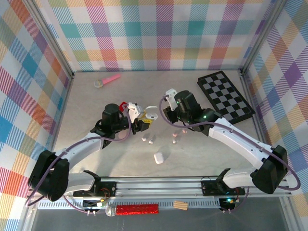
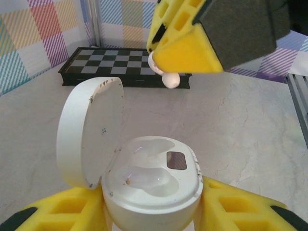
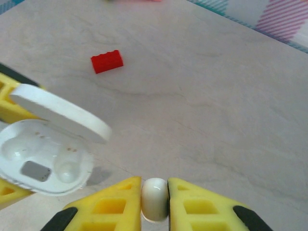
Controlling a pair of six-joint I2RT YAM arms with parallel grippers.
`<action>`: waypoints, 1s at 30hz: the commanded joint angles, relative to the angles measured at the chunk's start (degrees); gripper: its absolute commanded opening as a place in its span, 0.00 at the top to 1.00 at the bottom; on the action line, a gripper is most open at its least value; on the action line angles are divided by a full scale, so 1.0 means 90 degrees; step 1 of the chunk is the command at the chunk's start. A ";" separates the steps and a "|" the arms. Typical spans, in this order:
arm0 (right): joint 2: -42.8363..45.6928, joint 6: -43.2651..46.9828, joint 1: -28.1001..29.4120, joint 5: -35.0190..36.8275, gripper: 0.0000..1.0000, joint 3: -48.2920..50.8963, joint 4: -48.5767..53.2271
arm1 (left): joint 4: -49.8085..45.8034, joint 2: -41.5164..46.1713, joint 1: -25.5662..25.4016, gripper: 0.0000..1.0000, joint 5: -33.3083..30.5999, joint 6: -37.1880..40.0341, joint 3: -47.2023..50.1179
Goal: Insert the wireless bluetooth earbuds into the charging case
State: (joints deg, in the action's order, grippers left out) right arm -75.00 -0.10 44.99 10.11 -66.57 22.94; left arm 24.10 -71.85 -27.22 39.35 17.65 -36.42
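My left gripper (image 2: 151, 208) is shut on the base of the white charging case (image 2: 154, 180). The case's lid (image 2: 89, 132) stands open to the left and both wells look empty. In the top view the case (image 1: 152, 115) is held just above the table's middle by the left gripper (image 1: 142, 123). My right gripper (image 3: 155, 202) is shut on a white earbud (image 3: 155, 198). It hovers up and to the right of the open case (image 3: 43, 163), apart from it. From the left wrist view, that earbud (image 2: 169, 79) pokes out under the yellow fingers (image 2: 192, 53). Several loose earbuds (image 1: 148, 139) lie on the table.
A closed white pebble case (image 1: 159, 158) lies near the front. More small pinkish earbuds (image 1: 175, 137) sit right of centre. A chessboard (image 1: 225, 95) lies at the back right, a red brick (image 3: 107, 61) beyond the case, and a pink-handled item (image 1: 107, 80) at the back left.
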 commanded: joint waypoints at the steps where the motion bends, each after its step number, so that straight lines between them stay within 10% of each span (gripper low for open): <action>1: 0.0034 0.0385 0.0217 -0.0310 0.82 -0.0273 -0.0232 | 0.0104 -0.0023 -0.0081 0.58 0.0093 0.0158 -0.0213; 30: -0.0524 0.0553 0.0605 -0.0288 0.77 -0.0379 -0.0307 | 0.0447 0.0043 -0.0081 0.58 0.0462 -0.0076 -0.0220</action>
State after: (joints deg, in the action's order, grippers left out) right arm -79.05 3.92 49.95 8.84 -68.79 21.65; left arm 24.34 -72.05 -27.62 42.37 17.43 -37.12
